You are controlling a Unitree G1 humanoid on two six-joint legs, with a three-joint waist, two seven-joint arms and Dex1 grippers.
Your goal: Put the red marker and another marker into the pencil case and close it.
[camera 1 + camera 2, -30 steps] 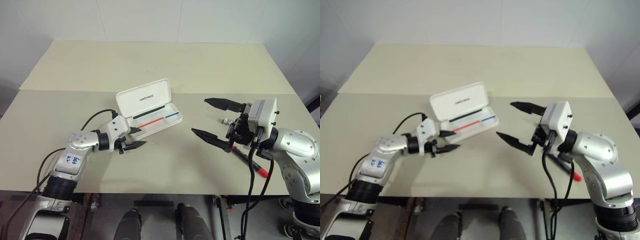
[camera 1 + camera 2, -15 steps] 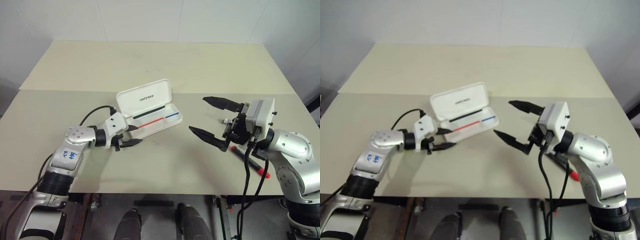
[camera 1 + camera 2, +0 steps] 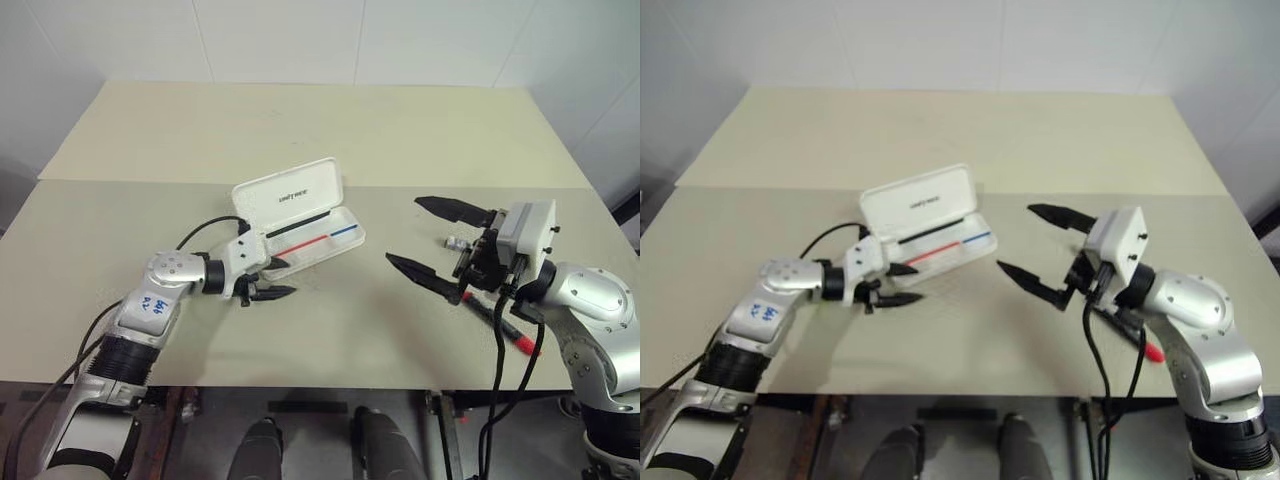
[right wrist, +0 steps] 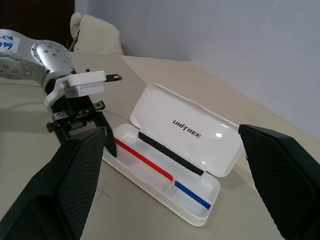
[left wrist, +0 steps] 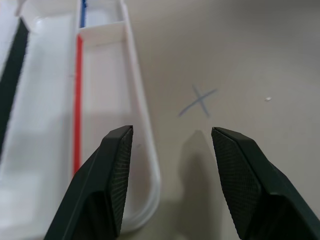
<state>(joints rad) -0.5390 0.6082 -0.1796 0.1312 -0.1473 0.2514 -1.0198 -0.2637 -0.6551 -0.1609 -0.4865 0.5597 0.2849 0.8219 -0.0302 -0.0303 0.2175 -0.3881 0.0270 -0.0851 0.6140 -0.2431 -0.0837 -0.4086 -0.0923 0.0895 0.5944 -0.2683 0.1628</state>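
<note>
Left claw (image 3: pixel 277 279) nudged rightward beside open pencil case (image 3: pixel 300 217), right claw (image 3: pixel 440 243) also nudged slightly rightward, spread

White pencil case (image 3: pixel 300 212) with red-and-blue line; red marker (image 3: pixel 503 327) black-barrelled, red-tipped.

Silver-grey rounded metal arms carry white boxy wrist housings; each hand, left (image 3: pixel 275 278) and right (image 3: pixel 437 244), has two black tapered textured fingers. Black cables loop alongside; blue handwriting marks the left forearm.
</note>
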